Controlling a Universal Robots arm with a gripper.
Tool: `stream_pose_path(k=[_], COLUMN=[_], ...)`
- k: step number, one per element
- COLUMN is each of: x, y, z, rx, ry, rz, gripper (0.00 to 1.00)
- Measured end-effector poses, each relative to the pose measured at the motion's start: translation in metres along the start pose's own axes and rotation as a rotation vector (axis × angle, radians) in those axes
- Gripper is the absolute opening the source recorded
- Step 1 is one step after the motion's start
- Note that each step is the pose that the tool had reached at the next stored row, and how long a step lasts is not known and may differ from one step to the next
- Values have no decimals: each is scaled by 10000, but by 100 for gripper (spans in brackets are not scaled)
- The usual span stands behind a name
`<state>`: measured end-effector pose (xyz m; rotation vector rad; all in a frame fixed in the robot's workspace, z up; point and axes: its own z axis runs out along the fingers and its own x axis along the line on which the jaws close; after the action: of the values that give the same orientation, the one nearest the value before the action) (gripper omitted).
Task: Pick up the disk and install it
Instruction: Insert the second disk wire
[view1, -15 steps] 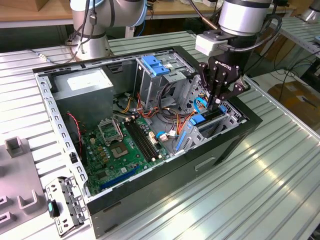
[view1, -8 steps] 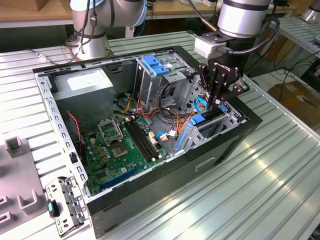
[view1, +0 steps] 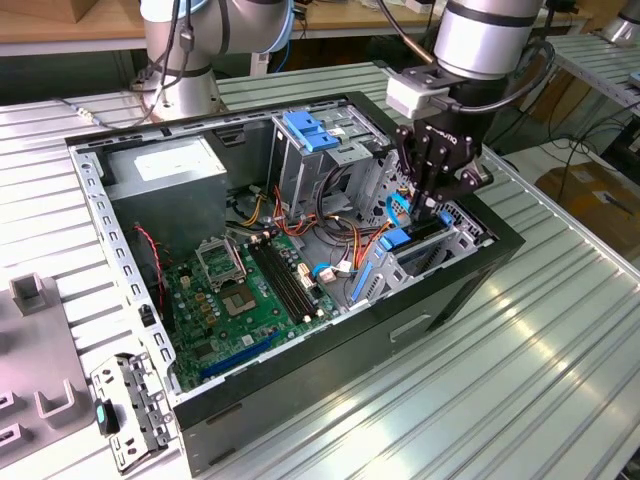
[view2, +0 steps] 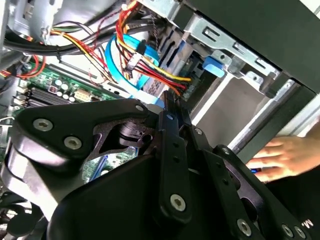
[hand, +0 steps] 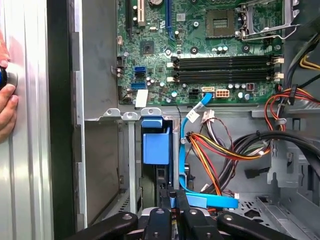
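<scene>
Disk stands on edge in the drive bay at the computer case's front corner, pinched by the gripper from above in the exterior view (likely aligning with its slot). First wrist view: fingers close below its blue carrier. Legible writing: "ROBOTIQ" on the gripper.

The hand hangs over a narrow bay, hemmed by cables and the tall cage.
</scene>
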<state>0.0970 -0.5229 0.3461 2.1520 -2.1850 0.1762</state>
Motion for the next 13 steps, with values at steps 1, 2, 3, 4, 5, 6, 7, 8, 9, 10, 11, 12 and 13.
stream_pose_path(k=[1,2,3,4,5,6,7,8,9,10,11,12,13], x=[32,80,129,143,145,147,152,166,171,174,179,182,189], y=[-2,-2,-2,-2,-3,-3,-3,-3,-3,-4,-4,-4,-6], z=[4,10,17,18,19,19,20,22,20,18,12,6,4], rx=[0,-2,-3,-5,-7,-9,-10,-11,-11,-10,-9,-9,-9], ry=[-122,-201,-290,-389,-550,-652,-753,-797,-799,-800,-809,-813,-825], rz=[2,5,9,12,16,20,22,24,24,24,24,25,24], gripper=[16,16,16,16,16,16,16,16,16,16,16,16,16])
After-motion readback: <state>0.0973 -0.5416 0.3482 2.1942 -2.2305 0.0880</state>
